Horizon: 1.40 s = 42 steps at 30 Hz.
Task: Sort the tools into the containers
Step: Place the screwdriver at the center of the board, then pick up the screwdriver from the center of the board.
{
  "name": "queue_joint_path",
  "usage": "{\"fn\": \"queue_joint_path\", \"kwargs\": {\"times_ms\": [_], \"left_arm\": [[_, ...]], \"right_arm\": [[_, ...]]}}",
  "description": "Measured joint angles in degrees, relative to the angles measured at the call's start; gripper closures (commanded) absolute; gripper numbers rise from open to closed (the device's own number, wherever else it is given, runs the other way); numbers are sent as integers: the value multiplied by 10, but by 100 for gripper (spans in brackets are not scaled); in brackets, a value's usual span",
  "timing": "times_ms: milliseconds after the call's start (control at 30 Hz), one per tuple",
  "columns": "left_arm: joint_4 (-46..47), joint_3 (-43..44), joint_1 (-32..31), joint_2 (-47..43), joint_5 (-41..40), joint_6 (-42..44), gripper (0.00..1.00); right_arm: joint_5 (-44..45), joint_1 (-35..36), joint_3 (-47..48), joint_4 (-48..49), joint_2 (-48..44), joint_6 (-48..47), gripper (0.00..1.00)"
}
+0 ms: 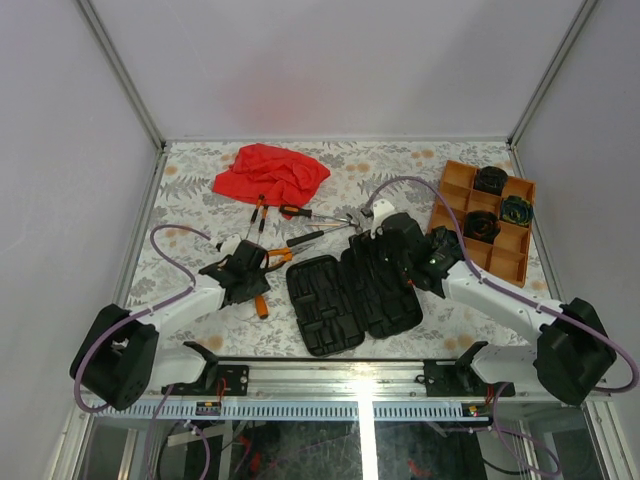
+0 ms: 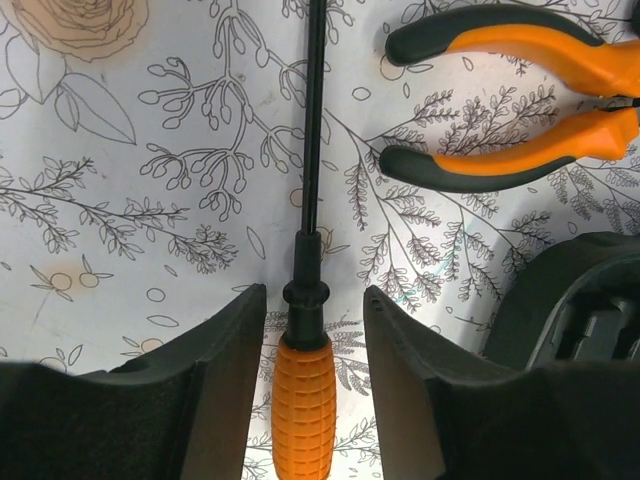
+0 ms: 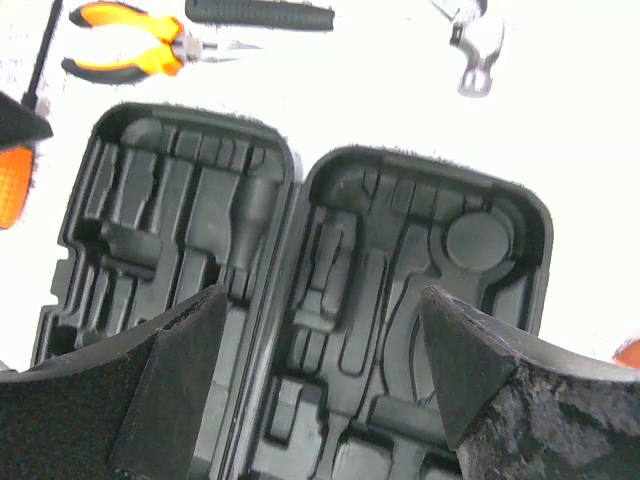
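A desk (image 1: 400, 165) covered in pale floral print sits between plain white walls (image 1: 60, 150). The black tool case (image 1: 350, 300) lies open flat on it. Left of the case, the left claw (image 2: 315, 300) is released, straddling an orange-handled screwdriver (image 2: 305, 400) without touching it. The right claw (image 3: 320, 300) hangs spread wide over the case. The orange tray (image 1: 510, 255) stands right of the case.

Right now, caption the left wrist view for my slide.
Open left gripper straddling an orange-handled screwdriver on the floral table, pliers beyond.
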Motion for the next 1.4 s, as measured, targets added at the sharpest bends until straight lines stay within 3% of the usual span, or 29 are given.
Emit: {"fn": "queue_joint_path", "kwargs": {"times_ms": [300, 833, 1167, 1400], "left_arm": [[-43, 20, 3, -69, 0, 7, 48], [-85, 108, 3, -142, 74, 87, 46], [-143, 188, 3, -198, 90, 140, 45], [-157, 198, 3, -235, 87, 167, 43]], "right_arm": [[-18, -36, 152, -9, 119, -75, 19], [-172, -75, 541, -153, 471, -295, 28], [-211, -76, 642, -202, 588, -357, 32], [-209, -76, 703, -232, 655, -388, 34]]}}
